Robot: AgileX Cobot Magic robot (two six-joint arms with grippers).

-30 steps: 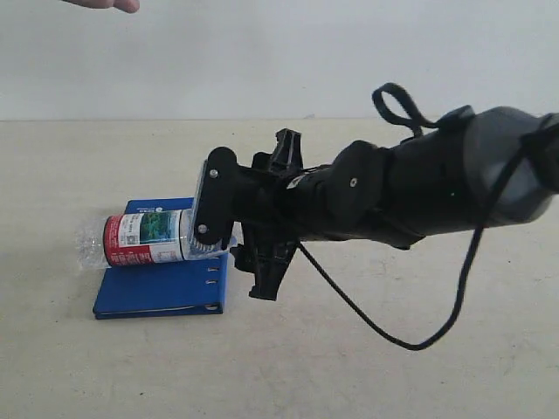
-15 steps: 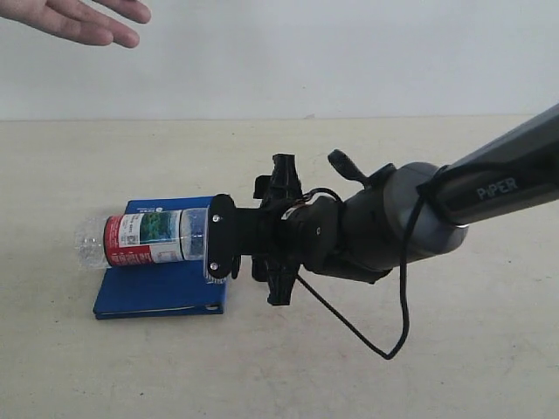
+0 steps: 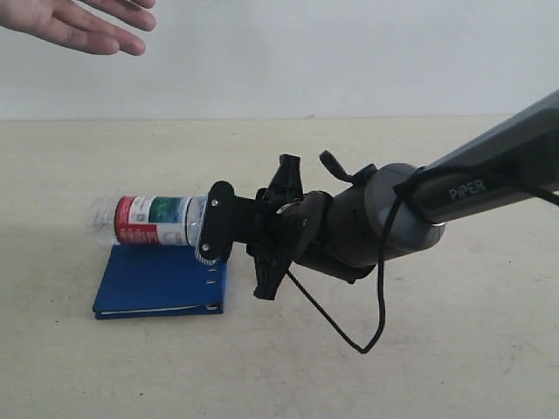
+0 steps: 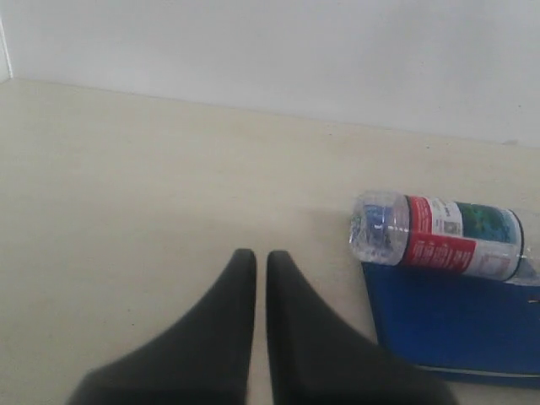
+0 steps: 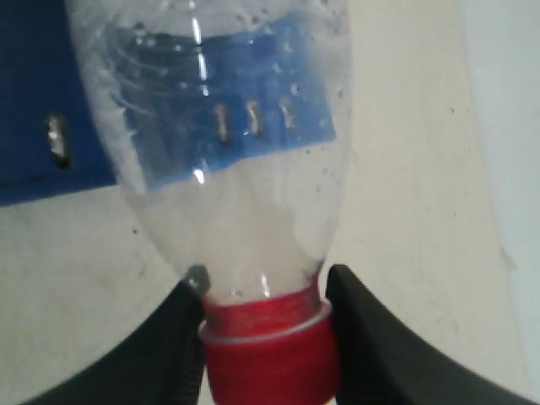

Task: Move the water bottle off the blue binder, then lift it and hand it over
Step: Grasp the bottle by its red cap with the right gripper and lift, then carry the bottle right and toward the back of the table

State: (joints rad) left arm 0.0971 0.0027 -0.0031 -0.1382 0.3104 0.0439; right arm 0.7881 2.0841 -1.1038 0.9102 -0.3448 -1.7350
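The water bottle (image 3: pixel 153 221) is held level just over the far edge of the blue binder (image 3: pixel 157 281), which lies flat on the table. My right gripper (image 3: pixel 210 232) is shut on its neck. In the right wrist view the gripper (image 5: pixel 263 283) pinches just above the red cap (image 5: pixel 270 359), and the clear bottle (image 5: pixel 236 169) points away over the binder (image 5: pixel 42 84). My left gripper (image 4: pixel 255 255) is shut with nothing in it, high over bare table, with the bottle (image 4: pixel 439 236) and binder (image 4: pixel 456 325) off to one side.
A person's open hand (image 3: pixel 79 22) reaches in at the top left of the exterior view, well above the bottle. The right arm (image 3: pixel 376 218) stretches across the table (image 3: pixel 279 367) from the right, with a black cable looping under it.
The bottle, lying on the binder before, has been raised and drawn slightly toward the right arm. The arm has lowered and straightened. The hand has come further into view.
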